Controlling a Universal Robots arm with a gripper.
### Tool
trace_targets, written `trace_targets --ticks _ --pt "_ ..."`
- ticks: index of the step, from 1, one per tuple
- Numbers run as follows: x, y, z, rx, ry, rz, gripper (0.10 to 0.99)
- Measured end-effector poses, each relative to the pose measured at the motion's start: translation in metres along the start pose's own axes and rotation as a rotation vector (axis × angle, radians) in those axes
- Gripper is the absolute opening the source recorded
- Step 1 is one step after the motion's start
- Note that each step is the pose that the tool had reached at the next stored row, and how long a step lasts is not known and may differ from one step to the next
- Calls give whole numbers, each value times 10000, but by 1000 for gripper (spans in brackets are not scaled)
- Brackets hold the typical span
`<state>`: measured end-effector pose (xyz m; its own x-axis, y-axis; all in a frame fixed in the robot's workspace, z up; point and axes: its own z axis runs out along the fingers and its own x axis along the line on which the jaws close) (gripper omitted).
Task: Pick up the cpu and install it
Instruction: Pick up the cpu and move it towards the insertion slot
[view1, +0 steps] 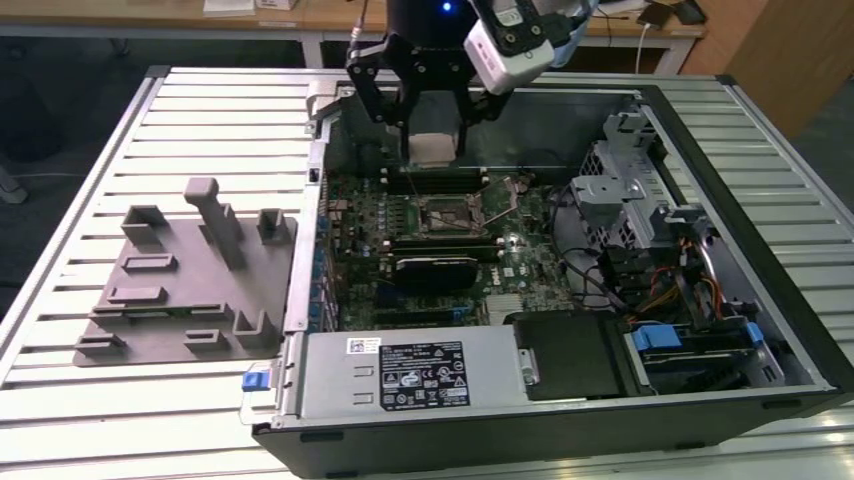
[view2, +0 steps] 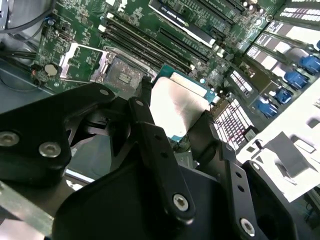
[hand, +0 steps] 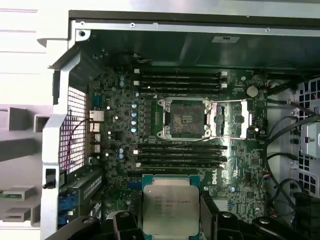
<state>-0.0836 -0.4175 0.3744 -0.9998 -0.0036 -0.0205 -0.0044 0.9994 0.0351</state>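
Note:
My gripper (view1: 433, 150) hangs above the far part of the open computer case, shut on the cpu (view1: 433, 146), a flat square chip with a pale silver top. In the first wrist view the cpu (hand: 170, 209) sits between the black fingers (hand: 122, 222) with its teal edge showing. The second wrist view has the cpu (view2: 177, 107) clamped between the two black fingers (view2: 145, 120). The open motherboard socket (view1: 450, 214) lies below and nearer the camera; its retention frame is swung aside. The socket (hand: 186, 118) also shows in the first wrist view, uncovered.
The case's metal walls (view1: 310, 200) surround the board. Memory slots (hand: 180, 80) flank the socket. A black expansion card (view1: 438, 270) sits in front of it, with cables and a drive cage (view1: 627, 190) toward the exterior view's right. A grey fixture tray (view1: 180, 285) lies outside the case.

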Motion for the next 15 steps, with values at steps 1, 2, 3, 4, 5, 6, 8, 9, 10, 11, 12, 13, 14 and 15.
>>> trace_targets --ticks 1,2,3,4,5,6,8,9,10,11,12,13,14,15 --pt "-11 0 16 0 5 3 541" --pt "-24 -1 32 1 12 6 541" --pt "-38 -1 49 1 19 7 541" --pt "-52 -1 66 1 25 7 541" --pt "-66 -1 81 1 32 8 541" --pt "-80 -1 94 1 37 9 541" --pt "-104 1 120 0 44 10 541" --pt "-115 1 134 0 48 11 541" --pt "-128 2 151 -1 50 12 541" --pt "-139 2 166 -1 53 13 541" --pt "-149 2 179 0 57 13 541" --pt "-160 2 193 1 61 14 541" --pt "-171 2 209 0 64 16 541" --pt "-182 2 226 0 67 17 541"
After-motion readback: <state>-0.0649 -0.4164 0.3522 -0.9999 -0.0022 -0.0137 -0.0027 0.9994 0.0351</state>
